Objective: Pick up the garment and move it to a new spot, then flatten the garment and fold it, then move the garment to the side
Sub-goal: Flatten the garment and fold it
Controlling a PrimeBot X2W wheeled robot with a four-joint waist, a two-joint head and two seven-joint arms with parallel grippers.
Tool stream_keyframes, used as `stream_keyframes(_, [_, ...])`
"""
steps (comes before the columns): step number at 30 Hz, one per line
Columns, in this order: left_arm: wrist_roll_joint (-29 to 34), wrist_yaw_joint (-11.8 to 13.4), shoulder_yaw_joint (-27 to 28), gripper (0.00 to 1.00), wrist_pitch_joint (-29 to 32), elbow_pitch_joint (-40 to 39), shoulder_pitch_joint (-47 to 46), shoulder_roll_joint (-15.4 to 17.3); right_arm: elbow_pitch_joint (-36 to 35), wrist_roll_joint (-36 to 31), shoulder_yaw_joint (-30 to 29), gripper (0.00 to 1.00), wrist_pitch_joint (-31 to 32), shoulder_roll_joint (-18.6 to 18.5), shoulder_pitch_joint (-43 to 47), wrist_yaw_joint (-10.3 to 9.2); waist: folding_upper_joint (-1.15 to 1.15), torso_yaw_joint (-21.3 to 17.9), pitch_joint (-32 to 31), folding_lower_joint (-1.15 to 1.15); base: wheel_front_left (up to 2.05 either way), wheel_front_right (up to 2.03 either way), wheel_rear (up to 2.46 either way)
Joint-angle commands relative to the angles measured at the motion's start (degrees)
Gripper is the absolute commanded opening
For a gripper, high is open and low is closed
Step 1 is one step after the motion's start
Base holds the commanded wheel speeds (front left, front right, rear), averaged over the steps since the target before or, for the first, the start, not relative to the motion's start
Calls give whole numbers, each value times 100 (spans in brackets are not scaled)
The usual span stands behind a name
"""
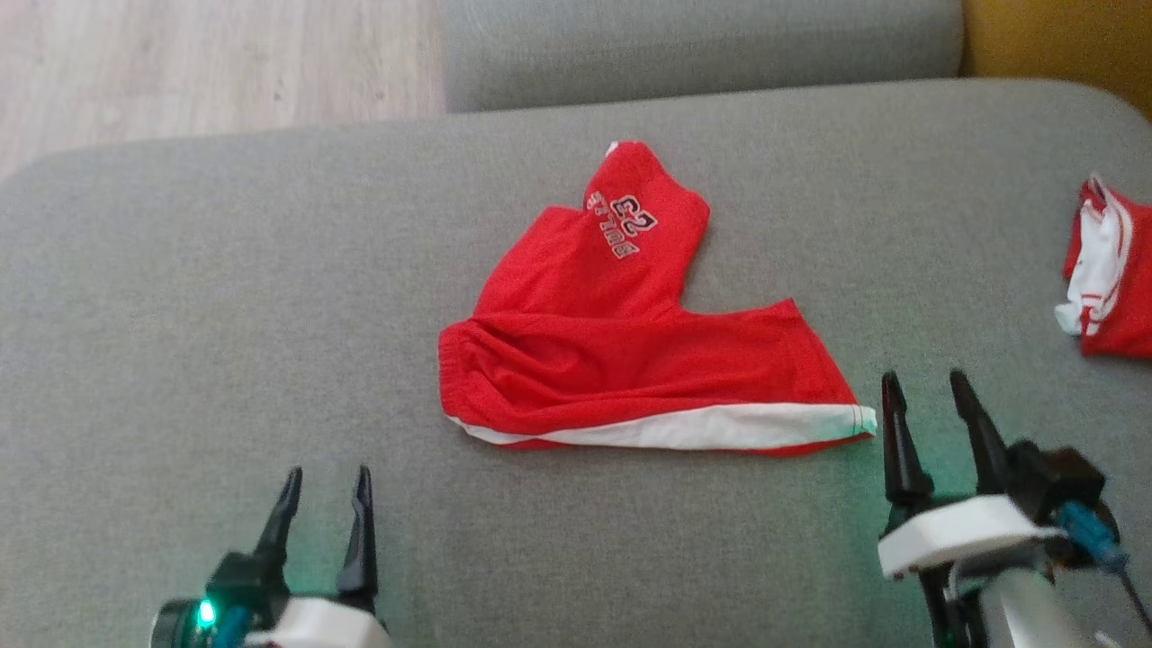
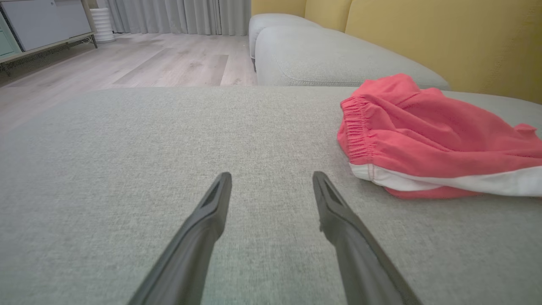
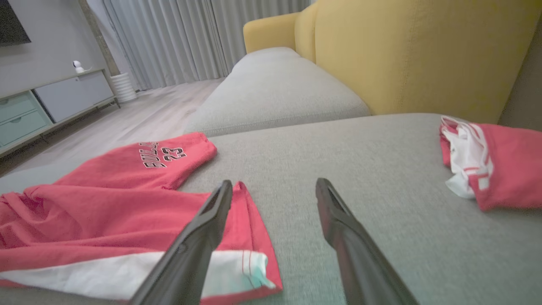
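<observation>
Both tools released, nothing between the fingers. The left tool (image 1: 329, 470) sits low over the grey sofa seat (image 1: 180, 297), near the waistband end of the red shorts (image 1: 612, 360) but apart from them. The right tool (image 1: 924, 375) is just beside the leg hem with the white stripe. In the right wrist view one finger overlaps the cloth; I can't tell if it touches. Shorts lie mid-seat, far leg angled away, lettering up. A second red-and-white garment (image 1: 1111, 270) lies bunched at the seat's right edge, well apart.
</observation>
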Motion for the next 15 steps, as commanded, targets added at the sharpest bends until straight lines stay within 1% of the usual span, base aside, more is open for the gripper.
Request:
stream_keyframes(1, [112, -26, 265, 100, -55, -261, -18, -21, -65, 29, 124, 100, -38, -22, -5, -5, 0, 73, -194, 1, 0, 0, 0])
stream_keyframes(7, [347, -120, 388, 100, -55, -447, 329, -176, 139, 48, 147, 100, -38, -22, 172, -5, 0, 95, -340, 1, 0, 0, 0])
stream_keyframes(10, [414, -192, 386, 100, -55, -449, 348, -222, 248, 88, 174, 100, -38, -22, 170, -5, 0, 99, -339, 1, 0, 0, 0])
stream_keyframes(15, [499, -278, 353, 100, -55, -440, 237, -268, 588, 370, 316, 100, -38, -22, 20, -5, 0, 169, -201, 1, 0, 0, 0])
